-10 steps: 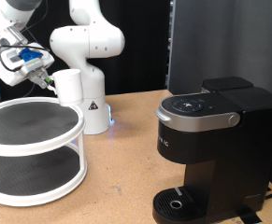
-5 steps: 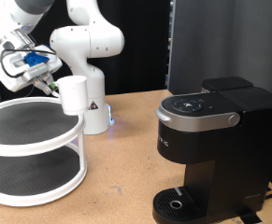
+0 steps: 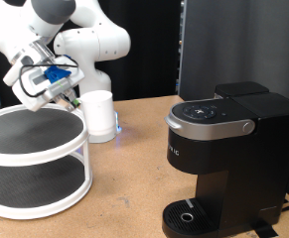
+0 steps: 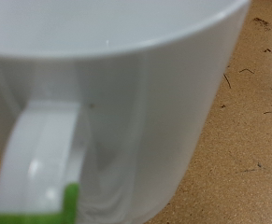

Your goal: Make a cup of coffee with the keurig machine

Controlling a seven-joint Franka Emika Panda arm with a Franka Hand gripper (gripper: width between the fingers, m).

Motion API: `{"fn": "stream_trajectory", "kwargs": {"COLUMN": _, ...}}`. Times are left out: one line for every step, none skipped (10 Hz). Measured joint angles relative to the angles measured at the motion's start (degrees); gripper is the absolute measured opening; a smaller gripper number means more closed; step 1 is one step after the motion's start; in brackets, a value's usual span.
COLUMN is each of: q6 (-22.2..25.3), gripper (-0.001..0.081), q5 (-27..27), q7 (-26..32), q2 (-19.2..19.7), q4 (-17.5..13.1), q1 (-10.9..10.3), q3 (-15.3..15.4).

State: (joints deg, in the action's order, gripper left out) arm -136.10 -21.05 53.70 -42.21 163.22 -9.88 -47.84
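Cup (image 3: 98, 112) hangs in the air, carried by its handle in the closed claw (image 3: 72, 99). It has moved from above the white two-tier stand (image 3: 35, 159) toward the exterior view's right, off the rack's edge over the bench (image 3: 134, 178). The keurig machine (image 3: 228, 159) sits well apart, lid shut, drip base bare, so transport is underway.

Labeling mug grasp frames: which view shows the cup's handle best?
The wrist view. The cup fills the frame, with its handle large in the foreground and a green-tipped finger against it. The exterior view shows the whole cup carried at the end effector beside the white two-tier stand, but its handle is hidden.
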Motion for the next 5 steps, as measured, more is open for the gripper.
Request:
{"fn": "stream_trajectory", "kwargs": {"q6": -2.51, "gripper": 0.0066, "q5": -1.48, "q7": -0.03, "q2": 1.29, "q4": 0.03, "q1": -2.32, "q3": 0.00}}
{"fn": "stream_trajectory", "kwargs": {"q6": -4.79, "gripper": 0.0066, "q5": -3.26, "q7": -0.03, "q2": 2.43, "q4": 0.02, "q1": -4.74, "q3": -0.02}}
{"fn": "stream_trajectory", "kwargs": {"q6": -6.81, "gripper": 0.0066, "q5": -5.00, "q7": -0.02, "q2": 3.39, "q4": -0.05, "q1": -7.14, "q3": -0.06}}
{"fn": "stream_trajectory", "kwargs": {"q6": -8.20, "gripper": 0.0066, "q5": -6.47, "q7": -0.02, "q2": 4.08, "q4": -0.15, "q1": -9.28, "q3": -0.15}}
{"fn": "stream_trajectory", "kwargs": {"q6": -9.21, "gripper": 0.0066, "q5": -7.59, "q7": -0.02, "q2": 4.55, "q4": -0.24, "q1": -11.00, "q3": -0.19}}
